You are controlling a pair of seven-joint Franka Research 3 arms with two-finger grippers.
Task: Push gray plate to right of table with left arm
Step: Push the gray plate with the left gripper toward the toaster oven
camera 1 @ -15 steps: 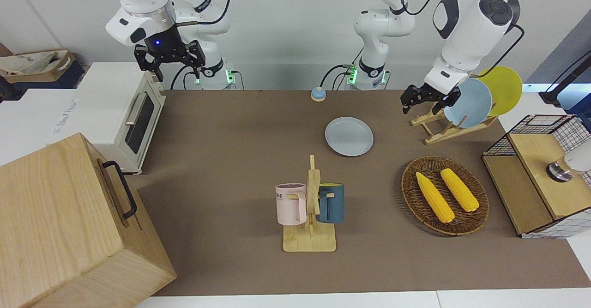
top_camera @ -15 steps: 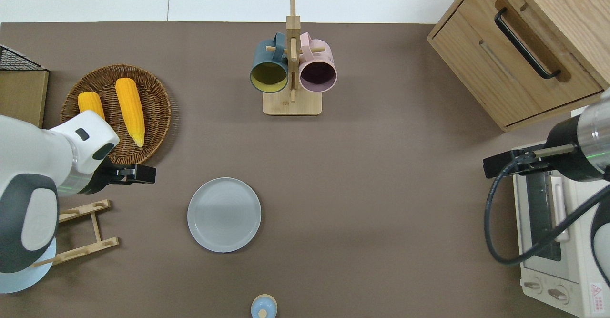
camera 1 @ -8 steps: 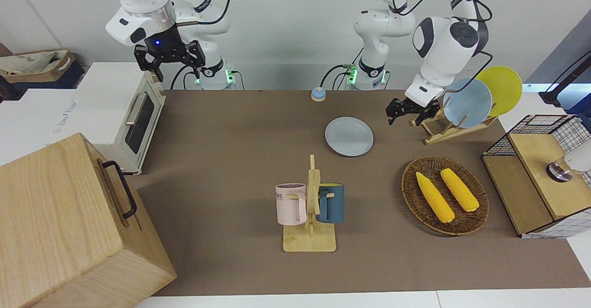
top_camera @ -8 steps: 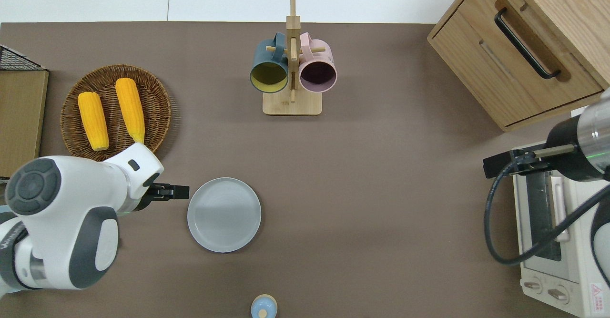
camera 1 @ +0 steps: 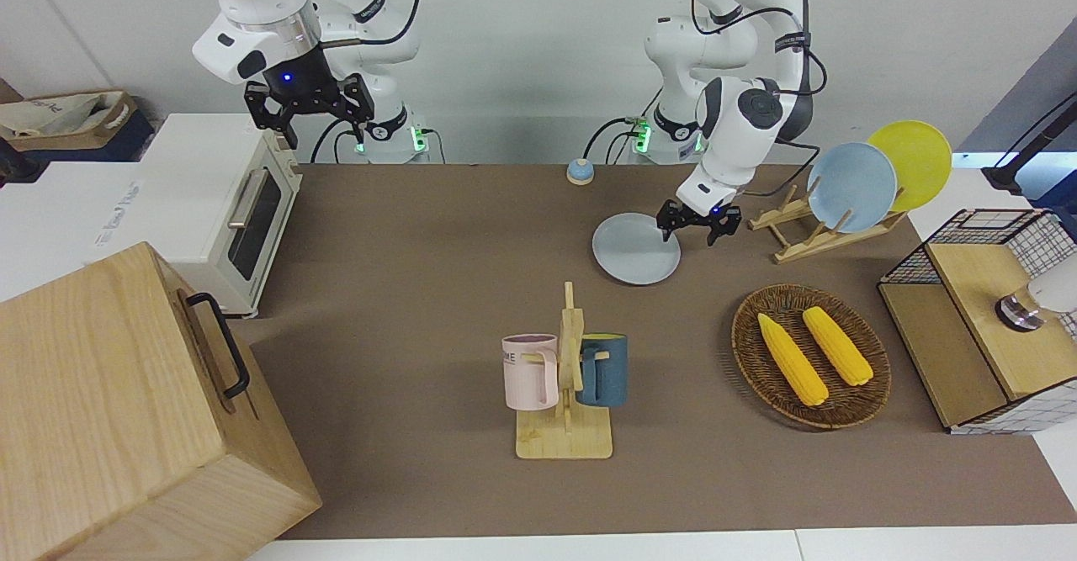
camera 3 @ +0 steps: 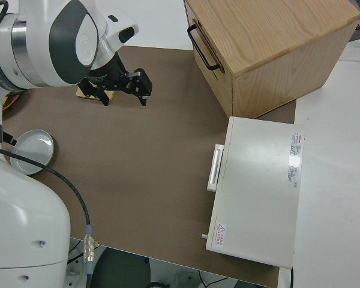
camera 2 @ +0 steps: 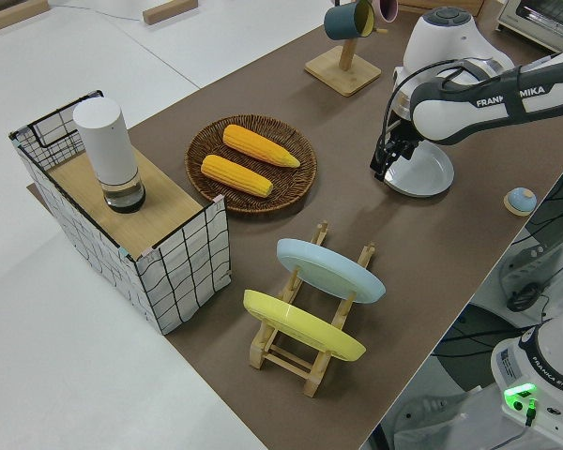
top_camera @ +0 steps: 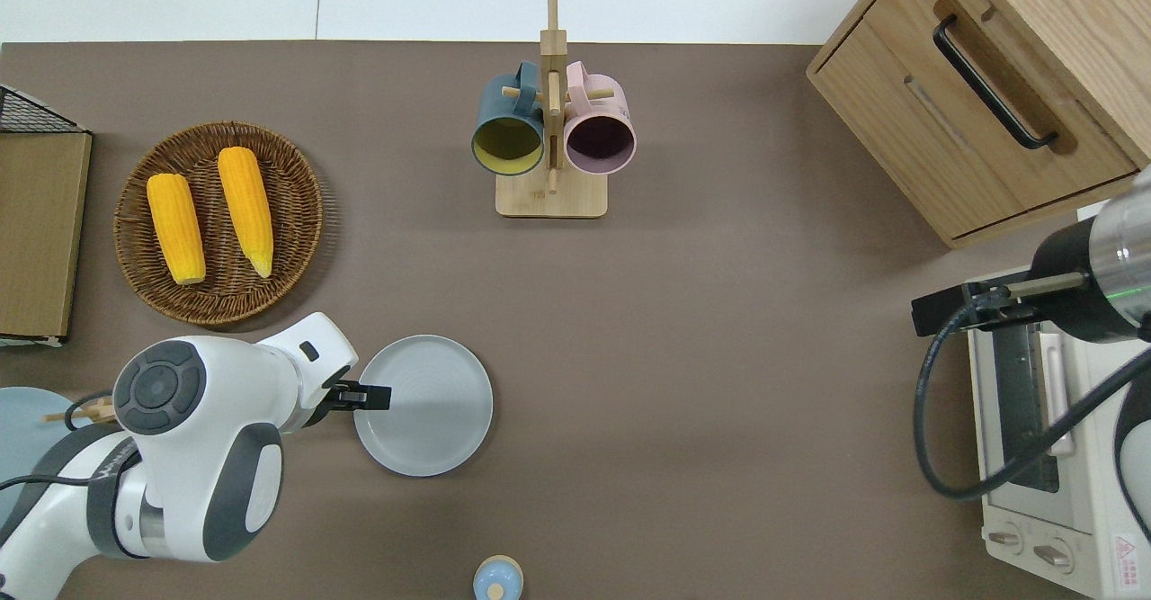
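The gray plate lies flat on the brown table, nearer to the robots than the mug rack; it also shows in the overhead view. My left gripper is open and low at the plate's edge toward the left arm's end of the table. In the overhead view the left gripper has one fingertip over the plate's rim and the other outside it. I cannot tell whether it touches the plate. The right arm is parked, its gripper open and empty.
A mug rack with a pink and a blue mug stands mid-table. A wicker basket holds two corn cobs. A dish rack holds a light-blue and a yellow plate. A toaster oven, a wooden cabinet and a small bell are also here.
My left arm has swung from the dish rack toward the gray plate and come down, so its gripper now stands at the plate's rim. The plate and the right arm have not moved.
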